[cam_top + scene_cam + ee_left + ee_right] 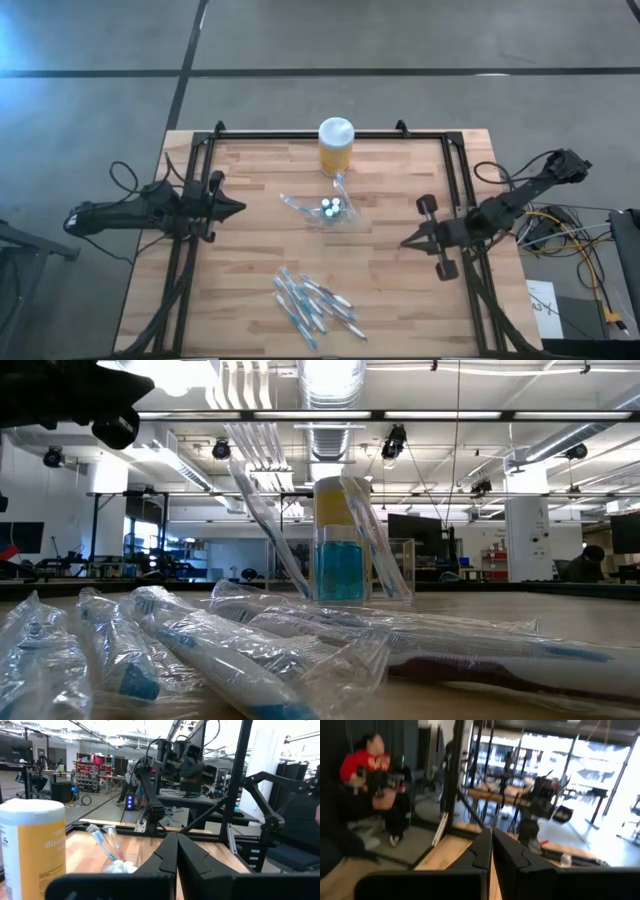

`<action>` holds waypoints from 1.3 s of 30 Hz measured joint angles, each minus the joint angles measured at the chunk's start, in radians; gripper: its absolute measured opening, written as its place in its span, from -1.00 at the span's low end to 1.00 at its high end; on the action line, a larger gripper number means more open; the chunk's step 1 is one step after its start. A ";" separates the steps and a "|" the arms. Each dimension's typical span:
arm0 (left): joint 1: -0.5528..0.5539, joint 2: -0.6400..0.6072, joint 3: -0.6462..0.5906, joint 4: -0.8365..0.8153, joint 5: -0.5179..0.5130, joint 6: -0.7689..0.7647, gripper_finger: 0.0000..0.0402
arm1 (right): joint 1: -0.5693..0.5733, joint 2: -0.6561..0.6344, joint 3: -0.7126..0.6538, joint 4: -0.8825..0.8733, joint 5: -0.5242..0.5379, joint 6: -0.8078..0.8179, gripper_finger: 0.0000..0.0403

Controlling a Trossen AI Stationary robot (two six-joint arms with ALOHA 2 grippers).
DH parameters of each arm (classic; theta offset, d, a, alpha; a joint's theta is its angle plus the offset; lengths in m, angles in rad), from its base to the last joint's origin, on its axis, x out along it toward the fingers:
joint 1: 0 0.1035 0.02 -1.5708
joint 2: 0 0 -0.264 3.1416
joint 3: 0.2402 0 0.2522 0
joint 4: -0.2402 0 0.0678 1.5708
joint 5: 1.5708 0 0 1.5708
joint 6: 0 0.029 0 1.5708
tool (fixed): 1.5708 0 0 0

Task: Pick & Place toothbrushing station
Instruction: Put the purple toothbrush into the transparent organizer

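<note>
Toothbrushing station at desk centre, left arm still, right arm moving

Toothbrushing station (333, 209): clear plastic holder, standing on the wooden desk (250, 270) just in front of the yellow jar with a white lid (336, 146). The two stand just beside each other; contact cannot be told from the high view. Upright toothbrushes sit in the station's slots; in the low view it (340, 540) stands directly before the jar, and blue and red brush handles show in the left wrist view (107, 845).

Wrapped toothbrushes (312, 303): a loose pile in clear packaging, lying on the desk on the side of the station away from the jar, well apart from the station.

Left gripper (240, 209): over the desk to the left of the station, pointing toward it, apart from it. Jaws closed, gripping nothing.

Right gripper (405, 243): over the desk to the right of the station, pointing toward it, apart from it. Jaws closed, gripping nothing.

Room beyond the desk: a seated person in a red top (370, 765) shows in the right wrist view.
</note>
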 joint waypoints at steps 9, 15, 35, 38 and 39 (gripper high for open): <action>0.000 0.001 0.000 -0.001 -0.026 -0.010 -0.98 | -0.029 -0.067 -0.132 0.040 0.282 0.155 -0.95; 0.000 0.004 0.000 -0.004 -0.028 -0.016 -0.98 | -0.029 -0.065 -0.225 0.095 0.191 0.222 -0.95; 0.000 0.006 -0.001 0.000 -0.128 -0.002 -0.98 | -0.029 0.056 -0.342 0.344 0.272 0.348 -0.95; 0.000 0.010 -0.001 0.000 -0.128 -0.002 -0.98 | -0.027 0.156 -0.268 0.286 0.276 0.374 -0.95; 0.000 0.011 -0.002 -0.001 -0.128 -0.002 -0.98 | -0.028 0.193 -0.237 0.256 0.283 0.388 -0.95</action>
